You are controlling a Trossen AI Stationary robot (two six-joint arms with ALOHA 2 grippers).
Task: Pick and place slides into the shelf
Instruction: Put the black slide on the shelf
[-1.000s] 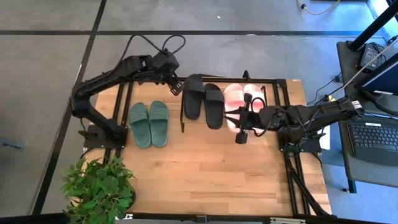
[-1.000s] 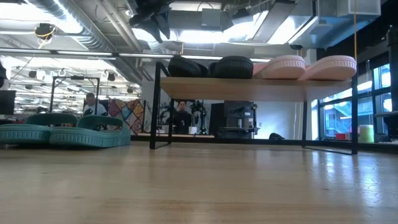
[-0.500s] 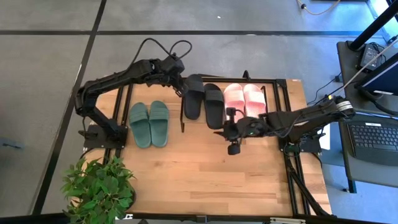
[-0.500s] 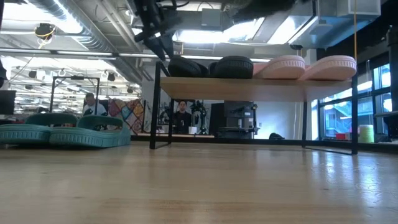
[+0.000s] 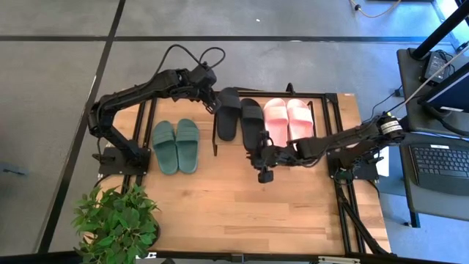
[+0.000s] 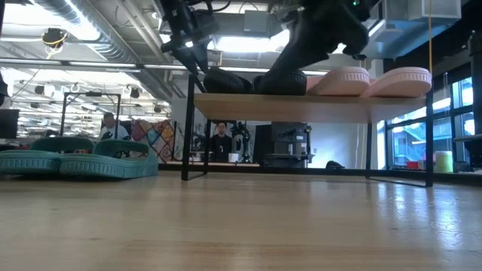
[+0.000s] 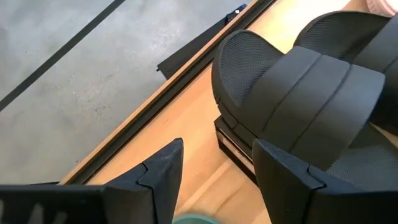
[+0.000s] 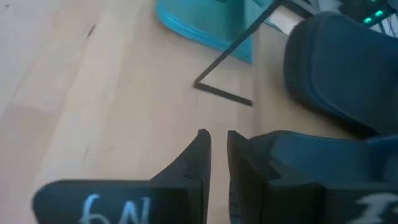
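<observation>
Both black slides [image 5: 229,114] [image 5: 251,125] and the light pink pair [image 5: 287,117] lie on the shelf [image 5: 322,94], soles down. The dark green pair [image 5: 176,145] rests on the table left of it. My left gripper [image 5: 215,103] [image 7: 217,146] is open at the far left corner of the left black slide [image 7: 292,74], with bare table between its fingers. My right gripper [image 5: 256,150] [image 8: 216,134] is shut, with a thin slit between the fingertips. It sits at the near end of the right black slide [image 8: 336,62]. My right gripper slants down at the near end of the right black slide, reaching in from the table's right. One finger [image 8: 239,155] runs into a dark shape beside it. I cannot tell whether it touches the slide.
A potted plant [image 5: 117,220] stands at the table's near left corner. The shelf's thin black tubes [image 8: 224,93] and a leg [image 6: 186,135] stand between the green and black slides. Bare wood [image 5: 242,205] spreads over the table's near half. People show in the room behind [image 6: 220,139].
My right gripper has swept toward the table's left, from over the pink slides to the near end of the right black slide. My left gripper has come down and a little right toward the left black slide's far end. The slides have not moved.
</observation>
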